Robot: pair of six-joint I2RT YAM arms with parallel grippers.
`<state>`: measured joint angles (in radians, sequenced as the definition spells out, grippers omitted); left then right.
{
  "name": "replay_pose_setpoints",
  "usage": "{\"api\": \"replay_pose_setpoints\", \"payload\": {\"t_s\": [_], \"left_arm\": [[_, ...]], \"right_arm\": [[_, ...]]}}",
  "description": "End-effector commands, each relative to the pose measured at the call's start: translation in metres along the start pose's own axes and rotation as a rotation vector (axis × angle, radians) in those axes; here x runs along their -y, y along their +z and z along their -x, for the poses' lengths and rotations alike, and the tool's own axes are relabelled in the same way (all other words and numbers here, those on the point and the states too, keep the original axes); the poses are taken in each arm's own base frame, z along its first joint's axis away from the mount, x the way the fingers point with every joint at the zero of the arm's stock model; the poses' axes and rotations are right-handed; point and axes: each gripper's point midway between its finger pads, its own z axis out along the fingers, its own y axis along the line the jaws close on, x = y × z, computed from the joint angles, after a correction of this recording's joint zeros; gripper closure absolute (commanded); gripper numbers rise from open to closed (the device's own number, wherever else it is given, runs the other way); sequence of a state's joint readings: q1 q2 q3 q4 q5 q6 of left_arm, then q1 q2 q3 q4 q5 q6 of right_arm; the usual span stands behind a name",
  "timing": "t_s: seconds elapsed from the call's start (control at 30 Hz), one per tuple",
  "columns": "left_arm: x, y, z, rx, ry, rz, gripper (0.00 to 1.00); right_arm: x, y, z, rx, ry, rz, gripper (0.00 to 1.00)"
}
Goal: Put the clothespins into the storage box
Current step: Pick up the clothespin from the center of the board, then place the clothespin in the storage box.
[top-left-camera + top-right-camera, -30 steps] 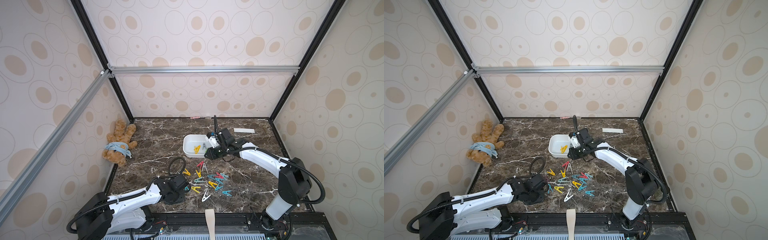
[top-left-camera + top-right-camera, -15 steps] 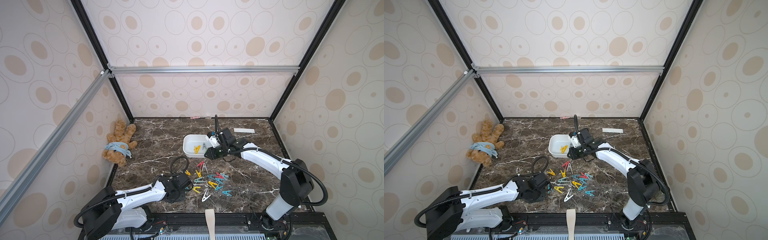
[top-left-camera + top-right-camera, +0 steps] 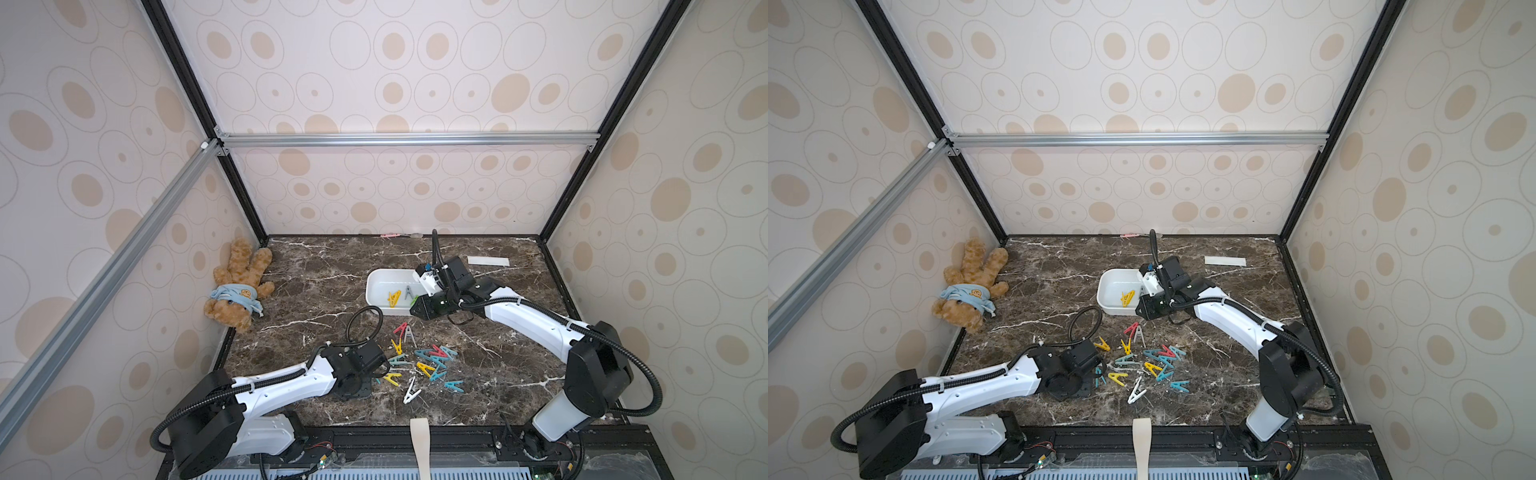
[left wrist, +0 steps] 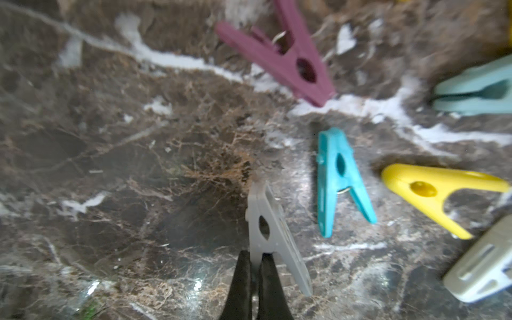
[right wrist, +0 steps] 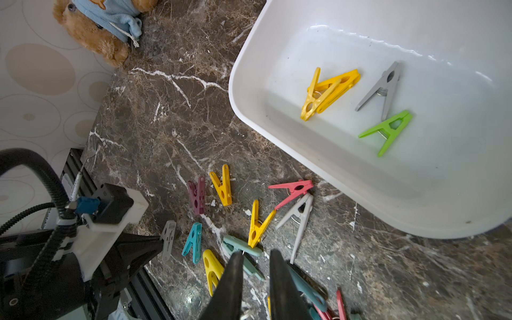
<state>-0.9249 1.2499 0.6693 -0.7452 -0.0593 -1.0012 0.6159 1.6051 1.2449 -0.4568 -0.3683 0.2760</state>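
1. The left hand [image 4: 255, 261] has just closed. Its black tips, apart a second ago, now pinch one leg of a grey peg [image 4: 264, 221] at the edge of the pile [image 3: 424, 368].
2. This looks like a finished pick. The likely next step is to lift the peg and carry it to the box [image 3: 371, 286]. Whether the peg has left the tabletop [image 3: 316, 270] cannot be told.
3. The right hand [image 5: 256, 257] has barely moved. It hovers by the box's near rim, above the pile's far edge, with its tips narrowly apart and nothing between them.
4. The box sits mid-tabletop, beyond the pile. The boxed pegs [image 5: 327, 88] number four: two yellow ones overlapping, one grey and one green. Most pegs still lie outside, so the task is at an early stage.
5. The pegs are hard, matte plastic, A-shaped, each with a wire spring and an oval hole. They come in yellow, teal, red, purple, white and pale green.
6. The box is glossy white plastic, shallow, with rounded corners and smooth walls.
7. The tabletop is polished dark brown marble with white veins. It probably lets a peg slide easily.
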Motion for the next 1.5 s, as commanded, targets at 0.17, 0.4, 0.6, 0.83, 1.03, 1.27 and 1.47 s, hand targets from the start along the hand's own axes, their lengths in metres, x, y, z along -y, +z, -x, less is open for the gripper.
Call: {"api": "replay_pose_setpoints", "payload": {"t_s": [0.17, 0.4, 0.6, 0.83, 1.03, 1.27, 1.47], "left_arm": [[0.017, -0.061, 0.074, 0.13, 0.14, -0.029, 0.98], [0.066, -0.095, 0.185, 0.35, 0.17, -0.166, 0.98], [0.093, -0.093, 0.257, 0.446, 0.198, -0.203, 0.98], [0.114, -0.047, 0.293, 0.427, 0.196, -0.224, 0.98], [0.119, -0.008, 0.3, 0.383, 0.196, -0.22, 0.98], [0.12, 0.028, 0.3, 0.344, 0.174, -0.219, 0.98], [0.119, 0.036, 0.304, 0.34, 0.155, -0.231, 0.92]], "right_arm": [[-0.005, -0.023, 0.002, 0.055, 0.025, -0.011, 0.79], [-0.007, -0.051, 0.0, 0.088, 0.027, -0.048, 0.79], [-0.006, -0.082, -0.019, 0.093, 0.019, -0.099, 0.79], [0.005, -0.095, -0.052, 0.07, 0.05, -0.145, 0.79], [0.016, -0.093, -0.084, 0.028, 0.096, -0.166, 0.77], [0.03, -0.092, -0.115, -0.017, 0.135, -0.208, 0.77], [0.032, -0.088, -0.118, -0.033, 0.144, -0.212, 0.77]]}}
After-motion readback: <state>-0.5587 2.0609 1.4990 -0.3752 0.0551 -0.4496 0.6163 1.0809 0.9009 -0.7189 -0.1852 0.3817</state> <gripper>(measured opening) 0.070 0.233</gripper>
